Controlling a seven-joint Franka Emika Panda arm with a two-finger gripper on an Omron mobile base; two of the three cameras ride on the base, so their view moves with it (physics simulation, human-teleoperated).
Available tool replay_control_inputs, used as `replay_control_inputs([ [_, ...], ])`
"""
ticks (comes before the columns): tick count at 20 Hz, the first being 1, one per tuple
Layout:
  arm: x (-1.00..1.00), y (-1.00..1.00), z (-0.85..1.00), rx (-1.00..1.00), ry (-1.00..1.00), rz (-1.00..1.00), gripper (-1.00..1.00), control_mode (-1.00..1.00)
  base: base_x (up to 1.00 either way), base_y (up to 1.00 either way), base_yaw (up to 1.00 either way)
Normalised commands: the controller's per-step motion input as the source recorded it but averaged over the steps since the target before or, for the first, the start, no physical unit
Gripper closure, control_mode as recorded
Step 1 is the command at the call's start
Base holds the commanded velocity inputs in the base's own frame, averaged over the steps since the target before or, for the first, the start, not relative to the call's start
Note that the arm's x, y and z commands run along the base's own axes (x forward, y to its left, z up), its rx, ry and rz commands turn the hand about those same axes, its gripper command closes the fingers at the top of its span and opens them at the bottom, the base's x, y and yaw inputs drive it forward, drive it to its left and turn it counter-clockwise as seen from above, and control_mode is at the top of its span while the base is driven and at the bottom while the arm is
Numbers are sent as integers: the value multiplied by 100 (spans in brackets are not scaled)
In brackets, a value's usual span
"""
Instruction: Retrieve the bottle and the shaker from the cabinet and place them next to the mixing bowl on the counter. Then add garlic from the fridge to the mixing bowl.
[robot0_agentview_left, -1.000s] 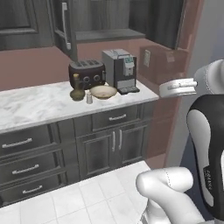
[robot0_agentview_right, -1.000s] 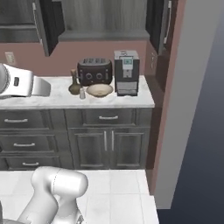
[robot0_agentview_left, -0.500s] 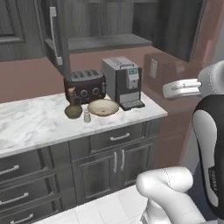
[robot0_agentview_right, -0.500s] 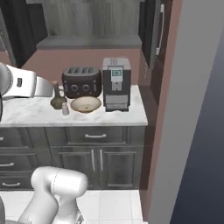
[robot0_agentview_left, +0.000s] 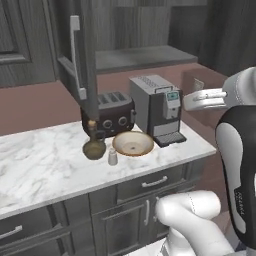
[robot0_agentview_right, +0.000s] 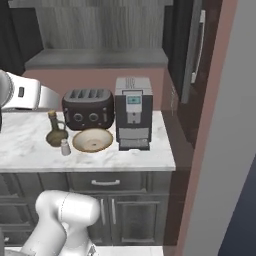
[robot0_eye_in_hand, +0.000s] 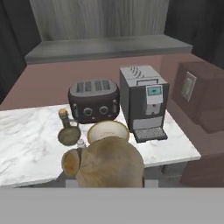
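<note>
A big tan garlic bulb (robot0_eye_in_hand: 109, 162) looms at the bottom of the hand view, held in my gripper, whose fingertips are hidden behind it. It hangs in front of the counter, short of the mixing bowl (robot0_eye_in_hand: 108, 130). The tan bowl (robot0_agentview_left: 132, 143) (robot0_agentview_right: 92, 140) sits on the marble counter (robot0_agentview_left: 40, 165) before the toaster. To its left stand the round olive bottle (robot0_agentview_left: 93, 145) (robot0_agentview_right: 56, 131) (robot0_eye_in_hand: 68, 131) and the small white shaker (robot0_agentview_left: 113, 157) (robot0_agentview_right: 65, 147) (robot0_eye_in_hand: 80, 143), both upright and close to the bowl.
A dark toaster (robot0_agentview_left: 107, 112) and a grey coffee machine (robot0_agentview_left: 157, 107) stand behind the bowl, the coffee machine to its right. The upper cabinet's door (robot0_agentview_left: 75, 55) hangs open above the counter. A tall panel (robot0_agentview_right: 220, 125) closes off the counter's right end. Drawers (robot0_agentview_right: 105, 182) run below.
Both base views have shifted and the counter's things have grown larger: the base has driven closer to the counter. Bottle, shaker and bowl keep their places on it.
</note>
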Motion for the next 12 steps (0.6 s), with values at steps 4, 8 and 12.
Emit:
replay_control_inputs([
  [4,0,0,0,0,0,0,100,100,49,0,0],
  [8,0,0,0,0,0,0,100,100,65,0,0],
  [12,0,0,0,0,0,0,100,100,55,0,0],
])
